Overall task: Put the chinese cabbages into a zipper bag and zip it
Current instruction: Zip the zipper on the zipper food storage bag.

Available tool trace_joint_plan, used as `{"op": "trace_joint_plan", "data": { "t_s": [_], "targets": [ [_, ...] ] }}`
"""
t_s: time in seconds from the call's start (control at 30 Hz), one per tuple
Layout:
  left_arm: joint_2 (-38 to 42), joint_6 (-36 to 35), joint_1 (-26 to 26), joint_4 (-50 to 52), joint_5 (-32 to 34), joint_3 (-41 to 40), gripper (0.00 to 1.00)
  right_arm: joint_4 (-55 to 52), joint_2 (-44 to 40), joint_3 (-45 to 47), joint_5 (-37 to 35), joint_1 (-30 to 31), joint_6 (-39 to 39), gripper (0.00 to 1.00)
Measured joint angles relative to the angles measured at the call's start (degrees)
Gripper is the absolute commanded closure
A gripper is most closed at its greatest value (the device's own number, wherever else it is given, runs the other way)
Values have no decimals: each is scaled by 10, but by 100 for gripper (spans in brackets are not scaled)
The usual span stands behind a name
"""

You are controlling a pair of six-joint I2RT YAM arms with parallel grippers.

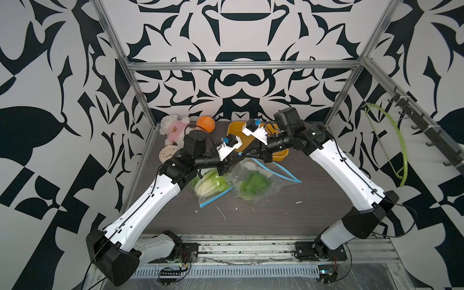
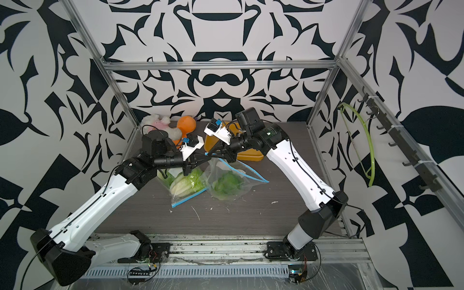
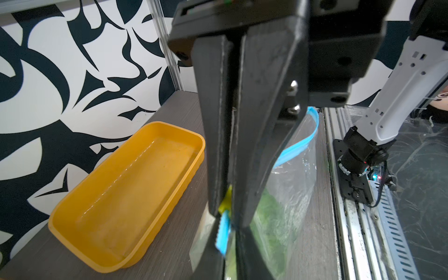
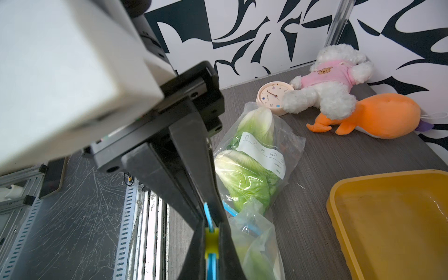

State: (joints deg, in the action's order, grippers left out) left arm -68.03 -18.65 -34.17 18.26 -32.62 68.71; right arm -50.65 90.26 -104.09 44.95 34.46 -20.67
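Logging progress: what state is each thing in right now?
left gripper: shut on blue zip strip
right gripper: shut on yellow slider
held zipper bag: held up by its zip, one cabbage inside, mouth apparently partly open
second zipper bag: lying flat, two cabbages inside
yellow tray: upright, empty
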Motion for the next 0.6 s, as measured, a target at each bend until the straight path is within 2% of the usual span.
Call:
{"op": "trace_joint_plan", "data": {
  "t_s": [0.07,0.37,0.6],
  "targets": [
    [0,3,0,-5,0,0,100,6,-4,4,1,-2,1,96],
    [1,18,-5,-31,9,-6,100,50,-42,54,5,-18,24,97],
    [12,50,-9,-61,40,-23,100,70,-67,90,3,-39,48,97]
  ]
}}
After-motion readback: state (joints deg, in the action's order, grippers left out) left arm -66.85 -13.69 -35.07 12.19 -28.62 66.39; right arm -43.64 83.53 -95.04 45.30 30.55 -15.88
